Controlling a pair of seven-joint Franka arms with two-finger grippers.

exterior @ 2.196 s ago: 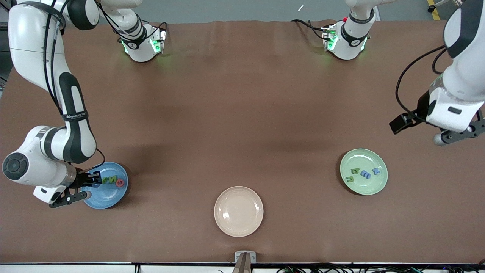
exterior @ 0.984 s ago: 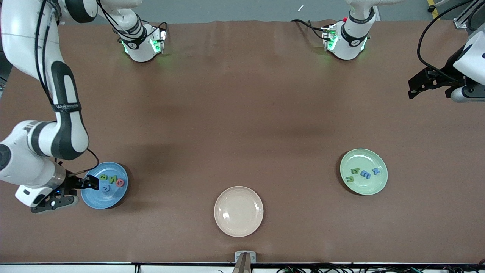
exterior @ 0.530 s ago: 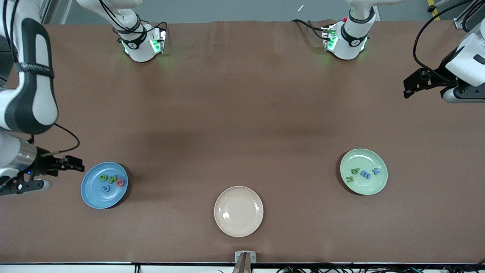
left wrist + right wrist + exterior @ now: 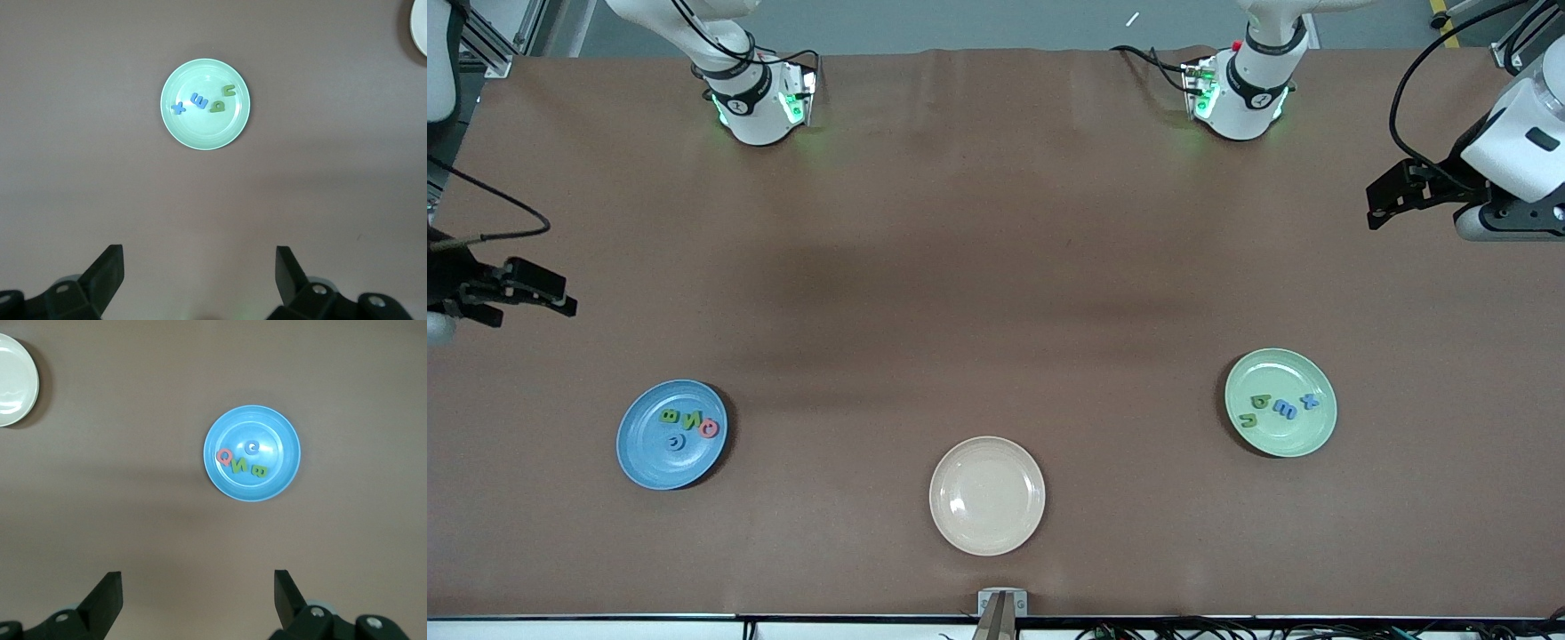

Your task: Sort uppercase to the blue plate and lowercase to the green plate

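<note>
A brown table (image 4: 996,267) carries three plates (a bare cream plate (image 4: 987,495) sits nearest the front camera, between the other two): the blue plate (image 4: 671,435) toward the right arm's end holds the uppercase (image 4: 687,420) letters, and the green plate (image 4: 1280,402) toward the left arm's end holds the lowercase (image 4: 1279,406) ones. The right gripper (image 4: 534,289) hangs over bare table at its own end, fingers spread wide and holding nothing. The left gripper (image 4: 1396,191) hovers over the table's other end, its fingers likewise apart and empty.
</note>
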